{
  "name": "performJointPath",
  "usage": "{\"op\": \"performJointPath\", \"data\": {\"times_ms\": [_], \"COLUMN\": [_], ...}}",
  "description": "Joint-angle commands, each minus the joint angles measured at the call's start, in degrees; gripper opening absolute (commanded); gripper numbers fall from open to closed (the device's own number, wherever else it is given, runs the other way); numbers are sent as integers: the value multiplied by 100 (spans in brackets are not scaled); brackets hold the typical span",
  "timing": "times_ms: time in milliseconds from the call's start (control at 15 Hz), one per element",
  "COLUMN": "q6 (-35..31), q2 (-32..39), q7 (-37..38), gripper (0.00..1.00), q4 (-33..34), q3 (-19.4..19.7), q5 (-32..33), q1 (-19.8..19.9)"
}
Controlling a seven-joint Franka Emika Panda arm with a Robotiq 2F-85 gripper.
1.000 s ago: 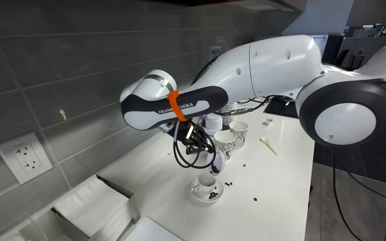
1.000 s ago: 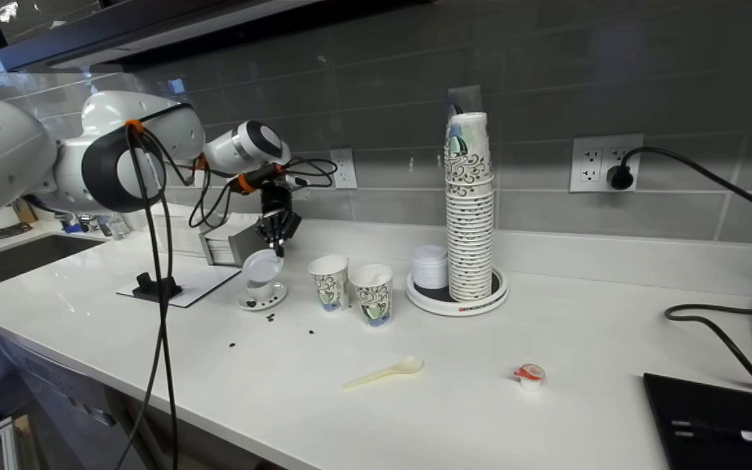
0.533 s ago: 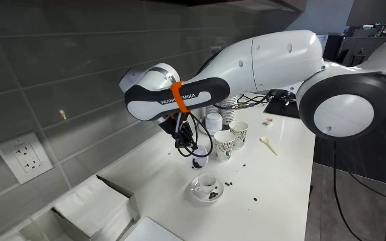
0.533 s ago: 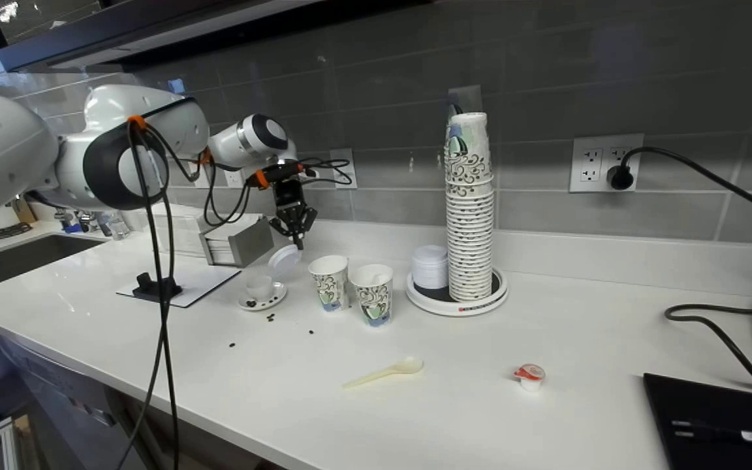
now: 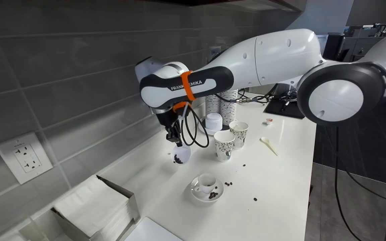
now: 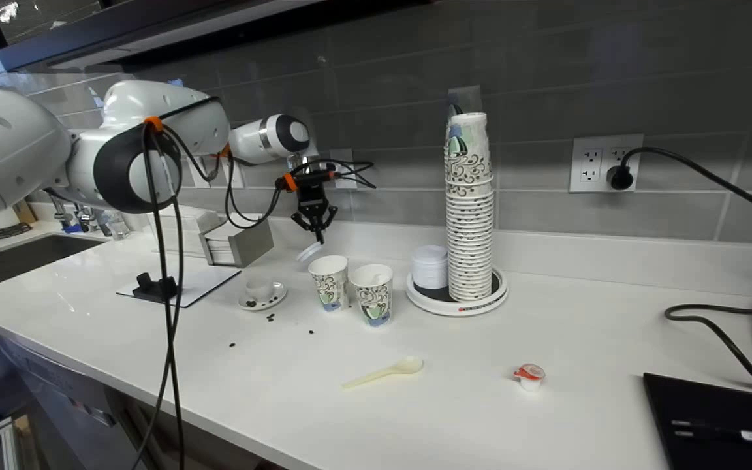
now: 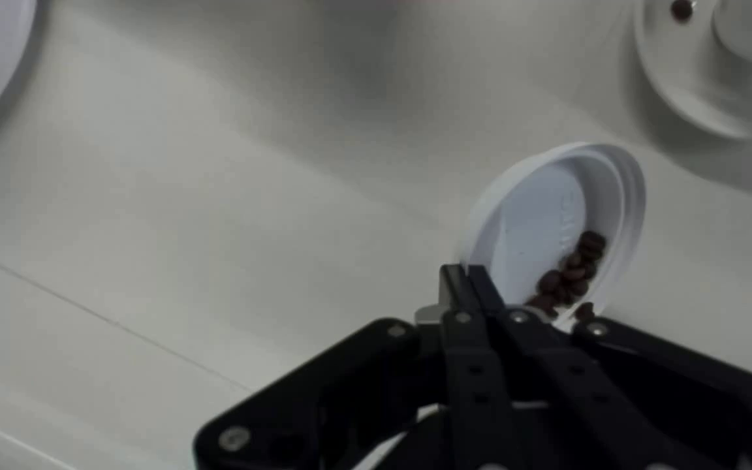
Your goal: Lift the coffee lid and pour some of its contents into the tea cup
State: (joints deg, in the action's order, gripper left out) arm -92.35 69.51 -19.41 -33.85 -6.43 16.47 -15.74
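Note:
My gripper (image 7: 467,267) is shut on the rim of the white coffee lid (image 7: 536,215). The lid hangs tilted above the counter in both exterior views (image 5: 183,153) (image 6: 309,252). Dark coffee beans (image 7: 565,281) lie gathered along its lower side. The tea cup (image 5: 203,188) stands upright on its white saucer (image 5: 198,196), apart from the lid. Several beans (image 5: 213,194) lie on the saucer, and a few dark ones show inside the cup. In the wrist view the cup (image 7: 748,32) is partly cut off at the top right corner.
Two patterned paper cups (image 6: 329,282) (image 6: 375,295) stand near the lid. A tall cup stack (image 6: 469,241) and white stacked lids (image 6: 429,266) stand on a round tray (image 6: 457,310). A napkin holder (image 5: 132,207) is by the wall. Loose beans (image 5: 228,183) and a spoon (image 6: 382,373) lie on the counter.
My gripper has carried the lid from over the tea cup back toward the wall and the paper cups. The lid's tilt has changed. Beans are still in it; the cup and saucer have not moved.

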Motion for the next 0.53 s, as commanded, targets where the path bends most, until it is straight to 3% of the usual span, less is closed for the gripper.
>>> {"op": "performJointPath", "data": {"times_ms": [0,467], "q6": [-681,-1431], "q2": [-127,-482], "q7": [-377,-411], "gripper": [0,0], "q4": [-500,-1569], "q3": [-358,-650], "q5": [-301,-255], "q1": [344,501]}}
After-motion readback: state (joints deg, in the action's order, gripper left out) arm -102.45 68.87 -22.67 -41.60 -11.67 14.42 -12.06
